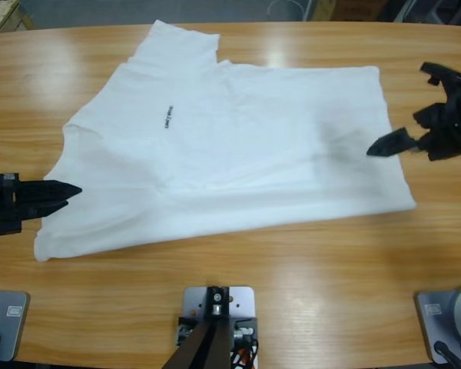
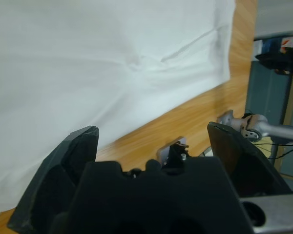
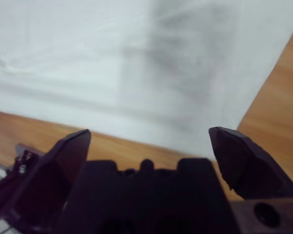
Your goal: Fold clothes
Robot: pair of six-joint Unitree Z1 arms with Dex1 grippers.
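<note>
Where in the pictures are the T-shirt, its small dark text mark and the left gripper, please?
T-shirt [image 1: 246, 146]: high view, middle of its white body.
Text mark [image 1: 167, 117]: high view, dark print on the chest.
Left gripper [image 1: 71, 190]: high view, the jaw tips at the shirt's left edge.

Both pincers are matte black, each with two pointed, wedge-shaped jaws on a blocky body. The left pincer [image 1: 69, 190] looks slim and tapered. The right pincer [image 1: 406, 111] is chunkier and angular.

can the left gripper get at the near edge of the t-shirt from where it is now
Probably yes. The left gripper sits open right at the T-shirt edge, with bare table around it and nothing in between.
</note>
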